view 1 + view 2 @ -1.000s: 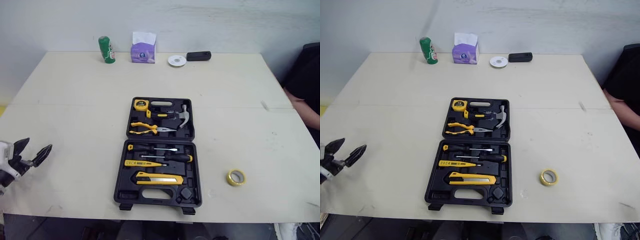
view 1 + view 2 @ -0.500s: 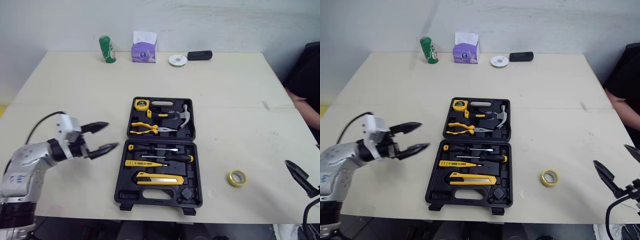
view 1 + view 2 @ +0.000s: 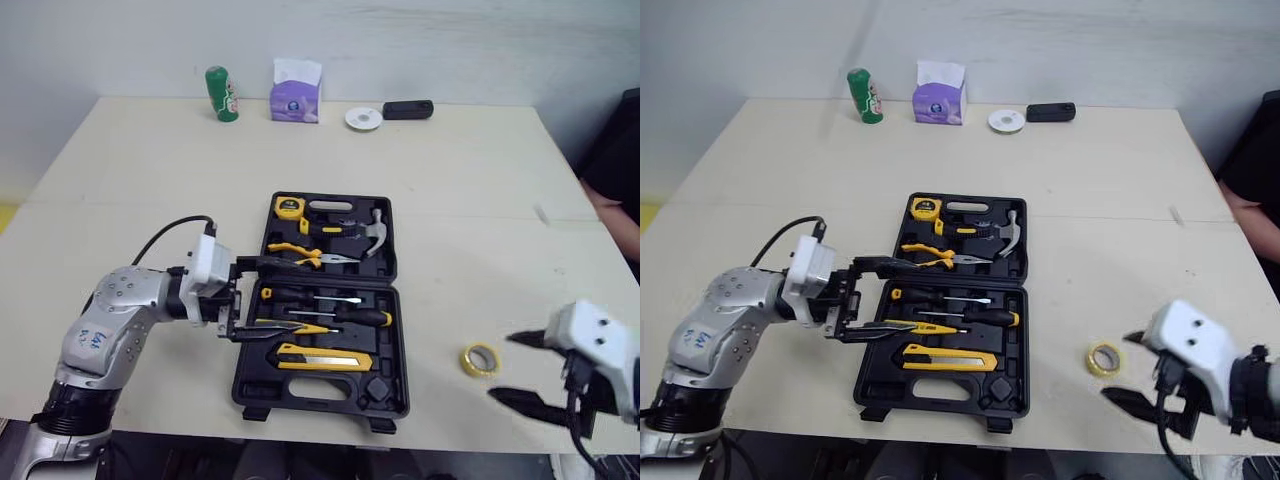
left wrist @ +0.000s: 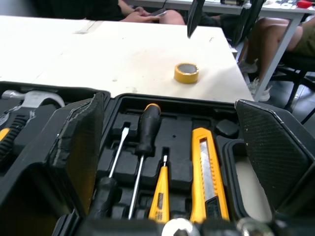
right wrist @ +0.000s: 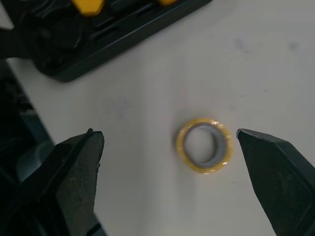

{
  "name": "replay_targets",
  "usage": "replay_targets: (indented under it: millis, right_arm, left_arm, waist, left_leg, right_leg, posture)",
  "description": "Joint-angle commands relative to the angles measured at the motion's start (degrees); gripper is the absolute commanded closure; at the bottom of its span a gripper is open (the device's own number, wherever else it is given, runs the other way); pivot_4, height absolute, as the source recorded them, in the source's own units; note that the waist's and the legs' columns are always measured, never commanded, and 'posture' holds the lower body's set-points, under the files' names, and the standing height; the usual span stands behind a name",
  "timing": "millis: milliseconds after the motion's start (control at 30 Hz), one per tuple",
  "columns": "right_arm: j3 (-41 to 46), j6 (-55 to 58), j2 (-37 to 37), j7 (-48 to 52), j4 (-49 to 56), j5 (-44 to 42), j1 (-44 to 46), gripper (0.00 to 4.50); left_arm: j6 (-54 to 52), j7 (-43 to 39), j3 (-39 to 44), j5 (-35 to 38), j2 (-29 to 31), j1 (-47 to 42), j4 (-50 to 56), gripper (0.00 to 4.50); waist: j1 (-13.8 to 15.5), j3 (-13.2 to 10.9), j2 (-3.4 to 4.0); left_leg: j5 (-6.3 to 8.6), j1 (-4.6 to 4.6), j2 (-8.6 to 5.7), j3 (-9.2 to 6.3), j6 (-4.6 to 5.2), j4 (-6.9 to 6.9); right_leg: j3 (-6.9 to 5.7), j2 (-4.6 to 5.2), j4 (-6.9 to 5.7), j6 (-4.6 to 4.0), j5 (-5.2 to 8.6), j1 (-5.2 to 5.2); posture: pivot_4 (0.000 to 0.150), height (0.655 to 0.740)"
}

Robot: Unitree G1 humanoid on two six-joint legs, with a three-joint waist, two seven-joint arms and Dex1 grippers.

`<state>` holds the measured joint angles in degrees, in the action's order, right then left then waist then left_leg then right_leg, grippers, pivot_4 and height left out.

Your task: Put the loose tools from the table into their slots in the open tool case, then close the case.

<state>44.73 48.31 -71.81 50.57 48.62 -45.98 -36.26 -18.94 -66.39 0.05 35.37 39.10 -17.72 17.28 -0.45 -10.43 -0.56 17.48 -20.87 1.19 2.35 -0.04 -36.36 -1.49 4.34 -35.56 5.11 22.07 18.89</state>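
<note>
Left of middle in the head view: left gripper [image 3: 290, 297], spread wide, holding nothing. One finger higher in the frame, one lower, both reaching sideways over the left side of the case [image 3: 385, 345], tips above the screwdrivers [image 3: 350, 316]. Can't tell if touching any tool. Seen from the left wrist: fingers [image 4: 81, 147] far apart, with screwdrivers, yellow test pen [image 4: 160, 196] and knife [image 4: 206, 172] between them.

Lower right of the frame: right gripper [image 3: 500, 367], wide too, empty. Tape [image 3: 477, 358] just left of its tips, lying flat on the table [image 3: 150, 170], outside the case. Seen from the right wrist: tape between the two fingers [image 5: 74, 167], apart from both.

Middle of the frame: case open and flat, one half toward the top, one toward the bottom. Upper half with tape measure [image 3: 287, 208], hammer [image 3: 372, 228] and pliers [image 3: 295, 255]. Lower half with two screwdrivers, then test pen, then knife nearest the bottom, all in slots.

Top of the frame, along the far table edge, from left to right: green can [image 3: 220, 93], purple tissue box [image 3: 297, 92], white disc [image 3: 364, 118], black block [image 3: 410, 109]. Right edge of the frame: a person's arm [image 3: 1258, 222], beside the table.
</note>
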Motion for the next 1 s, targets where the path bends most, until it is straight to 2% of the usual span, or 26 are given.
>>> replay_targets:
  millis: [33, 167, 267, 333, 1000]
  right_arm:
    - [-5.4, 2.0, -2.1, -1.8, 1.8, 3.6, 2.9, 0.00]
    - [-10.9, 2.4, -2.3, -2.3, 1.0, 7.5, 6.2, 0.00]
    - [-14.0, 3.2, -1.6, -2.4, 1.0, 8.5, 8.5, 0.86]
    - [-15.7, 3.3, -1.6, -2.6, 0.5, 10.0, 9.8, 1.79]
    - [-26.6, 2.3, -0.1, -2.3, -4.6, 18.6, 16.7, 1.79]
  left_arm:
    - [-1.1, -0.8, -1.0, 1.1, 0.2, -0.3, 3.5, 0.03]
    - [-2.1, -0.7, -1.4, 1.3, 0.1, 0.2, 4.9, 0.03]
    - [-2.4, -0.5, -1.5, 1.0, 0.0, 0.9, 5.7, 0.00]
    - [-2.5, -0.2, -1.6, 1.0, -0.1, 1.2, 6.0, 0.00]
    - [-2.5, 0.1, -3.2, 1.0, -1.1, -0.1, 7.5, 0.00]
  waist:
    - [0.2, 0.0, 0.00]
    - [0.5, 0.0, -0.01]
    - [0.4, 0.0, -0.03]
    - [0.4, 0.0, -0.03]
    - [0.3, 0.0, -0.03]
  left_leg:
    - [-0.01, -0.14, -0.01, 0.00, 0.03, -0.07]
    - [-0.07, -0.60, -0.07, 0.01, 0.08, -0.34]
    - [-0.07, -0.62, -0.06, 0.00, 0.08, -0.51]
    - [-0.06, -0.64, -0.06, 0.01, 0.09, -0.58]
    - [-0.06, -0.63, -0.05, 0.00, 0.09, -0.66]
  right_leg:
    - [0.00, 0.01, 0.02, 0.06, -0.03, 0.08]
    - [0.05, 0.03, -0.13, 0.16, -0.09, 0.56]
    - [0.05, 0.02, -0.22, 0.16, -0.09, 0.55]
    - [0.06, 0.03, -0.26, 0.16, -0.09, 0.56]
    - [0.08, 0.02, -0.35, 0.16, -0.09, 0.56]
  posture:
    - [0.150, 0.7400]
    - [0.150, 0.7400]
    - [0.150, 0.7400]
    - [0.150, 0.7400]
    - [0.150, 0.7400]
